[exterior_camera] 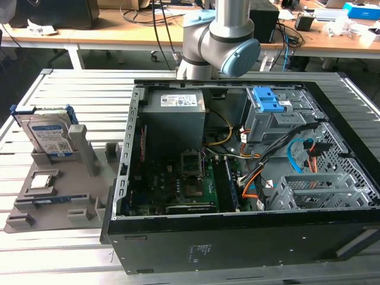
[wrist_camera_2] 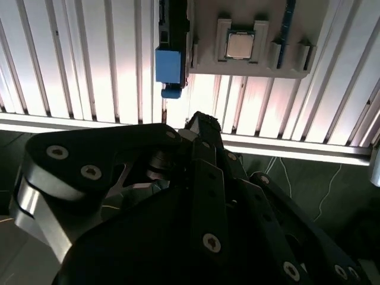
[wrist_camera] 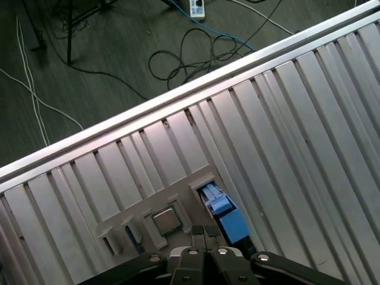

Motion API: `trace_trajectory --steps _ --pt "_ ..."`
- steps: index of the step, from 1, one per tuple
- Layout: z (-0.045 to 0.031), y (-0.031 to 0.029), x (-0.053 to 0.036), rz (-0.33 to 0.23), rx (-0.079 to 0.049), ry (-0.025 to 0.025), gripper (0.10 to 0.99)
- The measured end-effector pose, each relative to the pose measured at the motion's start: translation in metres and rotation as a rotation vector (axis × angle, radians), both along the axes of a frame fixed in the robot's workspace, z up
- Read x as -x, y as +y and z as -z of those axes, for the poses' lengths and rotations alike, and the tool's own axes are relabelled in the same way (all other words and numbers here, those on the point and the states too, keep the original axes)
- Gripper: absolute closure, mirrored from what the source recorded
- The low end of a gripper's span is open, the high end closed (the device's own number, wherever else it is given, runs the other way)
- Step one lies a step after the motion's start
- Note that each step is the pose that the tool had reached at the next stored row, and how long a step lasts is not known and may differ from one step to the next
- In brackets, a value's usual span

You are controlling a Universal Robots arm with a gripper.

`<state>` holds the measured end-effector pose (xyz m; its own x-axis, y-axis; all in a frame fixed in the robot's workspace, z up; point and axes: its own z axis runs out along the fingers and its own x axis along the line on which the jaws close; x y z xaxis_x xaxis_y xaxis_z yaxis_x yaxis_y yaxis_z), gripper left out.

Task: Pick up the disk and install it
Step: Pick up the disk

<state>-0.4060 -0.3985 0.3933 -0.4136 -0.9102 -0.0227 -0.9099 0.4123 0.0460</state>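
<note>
Currently the gripper (wrist_camera: 205, 231), jaws pressed together, hangs clear of the hard drive (exterior_camera: 50, 135); descending closed could topple it.

From my station I saw a work table (exterior_camera: 71, 89) topped with pale aluminium slats. In the second wrist view strong light glared white off those slats (wrist_camera_2: 89, 65). Behind the table, in the exterior view, ran a row of light wooden desks (exterior_camera: 119, 37) on white legs (exterior_camera: 75, 57), cluttered with wires and a blue box (exterior_camera: 361, 10). Past the table's edge the floor (wrist_camera: 107, 53) was dark. In the first wrist view loose cables (wrist_camera: 190, 59) lay looped across it near a white power strip (wrist_camera: 198, 7).
</note>
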Motion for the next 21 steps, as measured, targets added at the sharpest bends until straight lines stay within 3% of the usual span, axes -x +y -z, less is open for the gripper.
trace_trajectory --steps 21 --pt "0.0000 0.0000 0.0000 -0.214 0.000 0.0000 0.980"
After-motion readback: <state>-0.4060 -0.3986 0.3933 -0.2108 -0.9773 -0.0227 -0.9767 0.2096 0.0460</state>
